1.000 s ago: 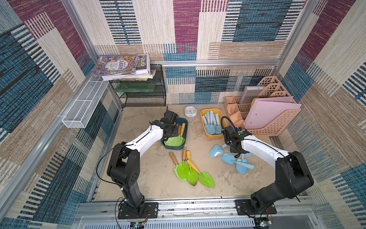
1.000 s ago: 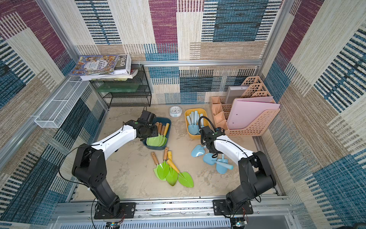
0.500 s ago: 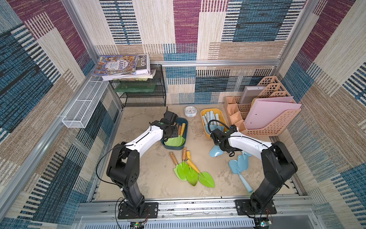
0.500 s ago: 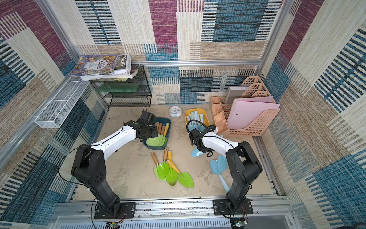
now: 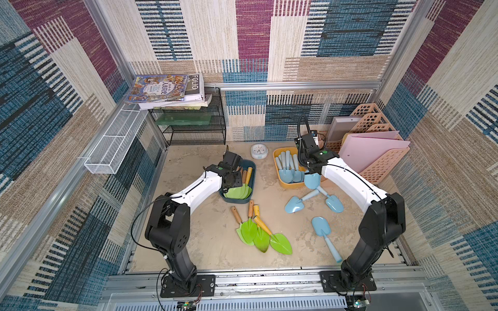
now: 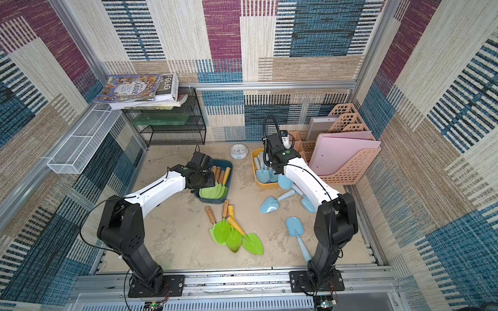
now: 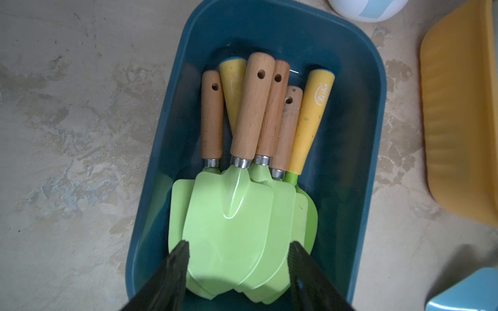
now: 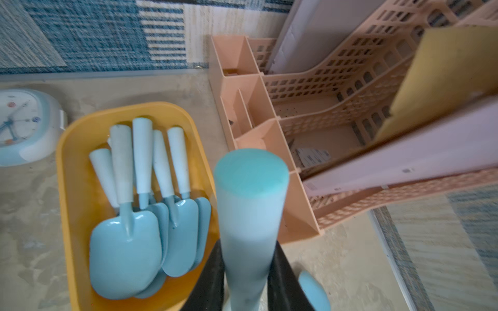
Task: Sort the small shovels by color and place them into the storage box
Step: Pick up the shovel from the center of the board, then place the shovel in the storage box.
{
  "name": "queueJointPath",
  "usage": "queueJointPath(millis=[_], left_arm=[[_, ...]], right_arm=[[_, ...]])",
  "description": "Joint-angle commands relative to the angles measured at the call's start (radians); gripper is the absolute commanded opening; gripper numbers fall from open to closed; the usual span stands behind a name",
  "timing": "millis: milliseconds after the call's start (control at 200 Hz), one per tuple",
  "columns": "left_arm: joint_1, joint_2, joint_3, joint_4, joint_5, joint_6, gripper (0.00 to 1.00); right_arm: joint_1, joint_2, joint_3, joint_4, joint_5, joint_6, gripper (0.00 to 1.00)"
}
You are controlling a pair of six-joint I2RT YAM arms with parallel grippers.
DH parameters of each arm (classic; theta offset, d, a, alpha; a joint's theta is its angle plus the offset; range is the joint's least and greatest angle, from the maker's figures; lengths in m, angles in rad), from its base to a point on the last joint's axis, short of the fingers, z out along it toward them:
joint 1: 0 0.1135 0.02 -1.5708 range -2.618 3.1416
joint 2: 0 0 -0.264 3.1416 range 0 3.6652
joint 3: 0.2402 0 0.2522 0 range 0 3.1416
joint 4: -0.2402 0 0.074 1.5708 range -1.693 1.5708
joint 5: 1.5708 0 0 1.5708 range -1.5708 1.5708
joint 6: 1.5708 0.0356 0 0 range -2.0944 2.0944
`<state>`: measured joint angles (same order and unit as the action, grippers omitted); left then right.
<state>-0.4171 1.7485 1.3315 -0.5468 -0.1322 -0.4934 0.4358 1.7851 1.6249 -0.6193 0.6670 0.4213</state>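
Note:
Several green-bladed small shovels with wood or yellow handles lie stacked in the dark teal storage box. My left gripper hangs open just above their blades, one finger on each side. Four more green shovels lie on the table in both top views. My right gripper is shut on the handle of a pale blue shovel, whose blade hangs by the yellow box's near right corner. Several blue shovels lie in that box. Three other blue shovels lie on the table.
A small clock stands between the two boxes at the back. A peach file organiser with pink folders is right of the yellow box. A black mesh rack with books and a white wire basket are at the back left.
My right gripper has moved from over the blue pile back to the yellow box, carrying one blue shovel. One loose blue shovel now lies nearer the front edge. The left arm has not moved.

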Motion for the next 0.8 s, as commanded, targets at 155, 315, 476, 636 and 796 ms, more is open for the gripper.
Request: queueJointPath(millis=[155,315,476,636,796], left_arm=[[0.003,0.011,-0.002,0.019,0.002,0.013,0.60],[0.004,0.019,-0.001,0.020,0.001,0.014,0.60],[0.004,0.025,-0.005,0.018,0.006,0.012,0.60],[0.004,0.027,-0.006,0.015,0.013,0.006,0.60],[0.004,0.030,-0.013,0.017,0.014,-0.002,0.60]], right_arm=[[-0.019,0.239,0.245,0.037,-0.209,-0.073,0.20],[-0.019,0.358,0.361,0.021,-0.264,-0.068,0.20],[-0.017,0.427,0.407,0.013,-0.312,-0.059,0.20],[-0.017,0.457,0.397,0.023,-0.340,-0.042,0.20],[-0.017,0.483,0.395,0.032,-0.375,-0.033,0.21]])
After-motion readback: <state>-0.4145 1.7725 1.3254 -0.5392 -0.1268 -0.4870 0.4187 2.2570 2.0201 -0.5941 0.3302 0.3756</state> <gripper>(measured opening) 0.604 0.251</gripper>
